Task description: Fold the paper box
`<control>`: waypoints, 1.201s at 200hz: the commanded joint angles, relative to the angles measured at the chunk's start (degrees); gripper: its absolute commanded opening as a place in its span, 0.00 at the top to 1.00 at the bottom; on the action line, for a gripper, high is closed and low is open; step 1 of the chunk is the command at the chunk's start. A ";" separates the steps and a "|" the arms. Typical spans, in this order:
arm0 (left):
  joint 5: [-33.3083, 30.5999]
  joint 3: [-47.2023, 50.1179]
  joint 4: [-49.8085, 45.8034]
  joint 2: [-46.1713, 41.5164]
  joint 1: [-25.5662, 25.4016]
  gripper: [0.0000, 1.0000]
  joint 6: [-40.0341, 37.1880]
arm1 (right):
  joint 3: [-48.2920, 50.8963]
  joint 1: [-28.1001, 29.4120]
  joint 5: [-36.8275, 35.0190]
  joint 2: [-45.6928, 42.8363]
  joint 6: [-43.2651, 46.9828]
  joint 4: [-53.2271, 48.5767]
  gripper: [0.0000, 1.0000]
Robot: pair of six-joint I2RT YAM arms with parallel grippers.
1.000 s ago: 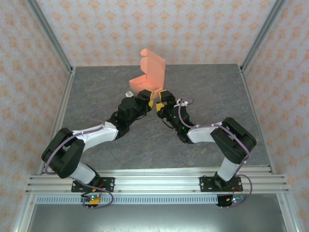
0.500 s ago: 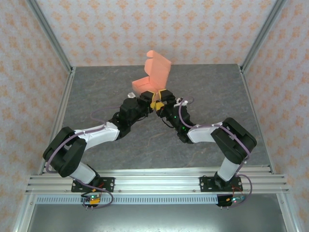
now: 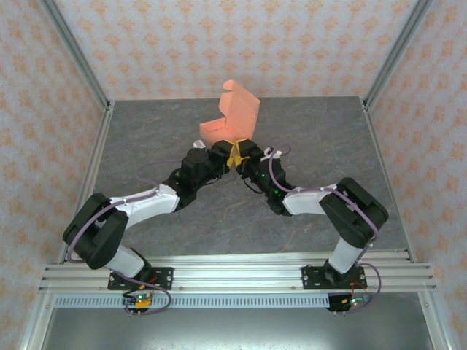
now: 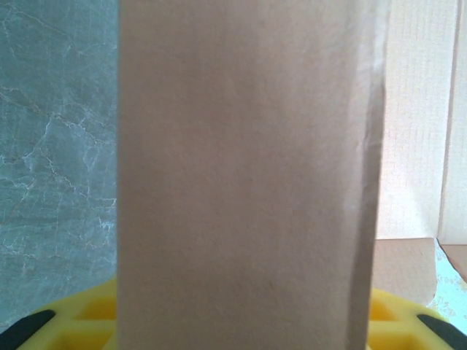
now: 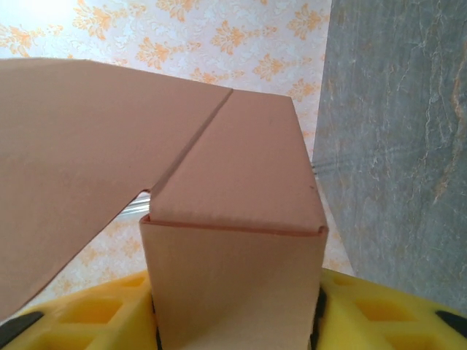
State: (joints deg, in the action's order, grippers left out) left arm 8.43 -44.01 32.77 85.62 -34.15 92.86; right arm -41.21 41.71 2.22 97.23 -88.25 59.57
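The paper box is salmon-orange card, partly folded, with its lid standing up and open, held above the middle of the table. My left gripper is shut on its near left wall; in the left wrist view that wall spans the gap between the yellow fingers. My right gripper grips the box from the right. In the right wrist view a folded corner of the box sits between the yellow fingers, touching both pads, with the lid flap slanting off to the left.
The grey marbled table lies open on all sides of the box. Metal posts and patterned walls enclose the back and sides. An aluminium rail runs along the near edge by the arm bases.
The right gripper's jaws have come together onto the box. The box and its raised lid have shifted slightly right and tilted. The left gripper's hold is unchanged.
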 commanded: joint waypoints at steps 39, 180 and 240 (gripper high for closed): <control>-2.29 1.49 3.82 -1.73 -0.42 0.37 0.55 | 0.10 -0.10 -0.26 -2.10 1.46 0.20 0.54; -11.31 9.19 -41.21 -27.22 17.96 0.00 -38.81 | -3.03 -11.75 38.01 0.28 37.23 -24.29 0.51; -4.27 5.78 -42.30 -14.07 17.98 0.00 -44.44 | -7.65 -22.34 48.74 7.31 46.09 -32.95 0.37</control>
State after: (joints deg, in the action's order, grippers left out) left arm 0.73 -35.62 -5.98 66.22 -16.38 53.32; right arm -47.57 22.96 43.53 101.93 -47.05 29.74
